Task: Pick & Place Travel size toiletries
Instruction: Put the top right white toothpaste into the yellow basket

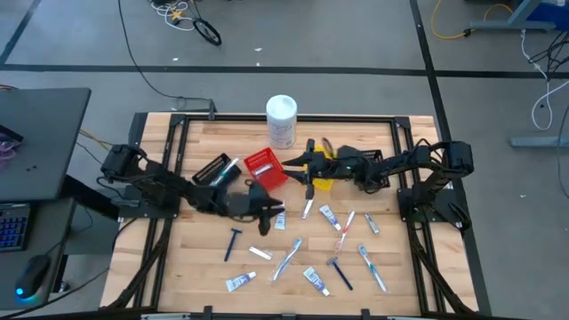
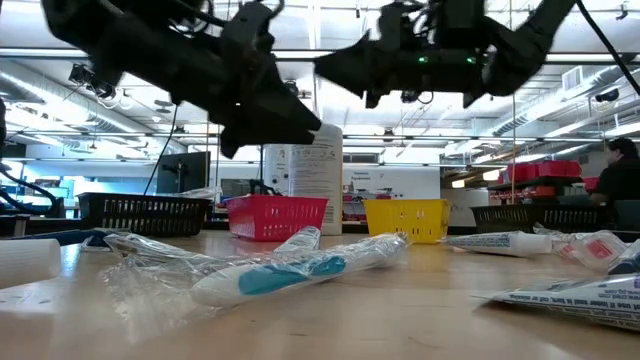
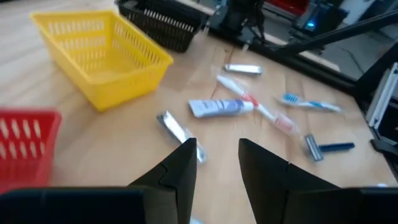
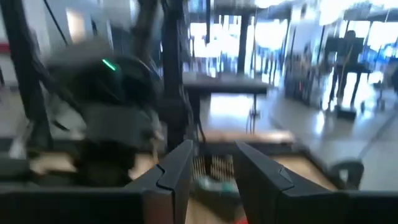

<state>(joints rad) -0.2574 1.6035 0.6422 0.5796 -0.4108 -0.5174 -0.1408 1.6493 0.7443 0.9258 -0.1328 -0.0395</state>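
Left gripper: we see the left gripper [image 3: 214, 163] hanging low over the wooden table [image 1: 196, 267], its two dark fingers parted with a clear gap and nothing between them.
Nearest item: a small silvery nail clipper lies just ahead of the left fingertips, apart from them; beyond it lies a white-blue toothpaste tube [image 3: 219, 107].
Right gripper: the right gripper [image 4: 205, 168] is raised above the yellow mesh plastic bin [image 1: 322, 182], fingers standing apart, and we see nothing held.
Toiletries: the travel size toiletries [image 1: 302, 253] lie scattered on the table on the near side of both grippers, among them a dark blue razor [image 1: 233, 242] and a wrapped blue-white toothbrush [image 2: 290, 270].
Progress: we judge the task barely begun; almost everything is still loose on the wood.
Bins: the red mesh plastic bin [image 1: 265, 169] and the black mesh bin [image 1: 212, 171] sit just behind the left gripper.
Hidden: we cannot tell everything the bins hold, though at least one already holds an item; the arms cover parts of them in the high view.
Hard to make out: the right wrist view is too smeared to read what lies below that gripper.
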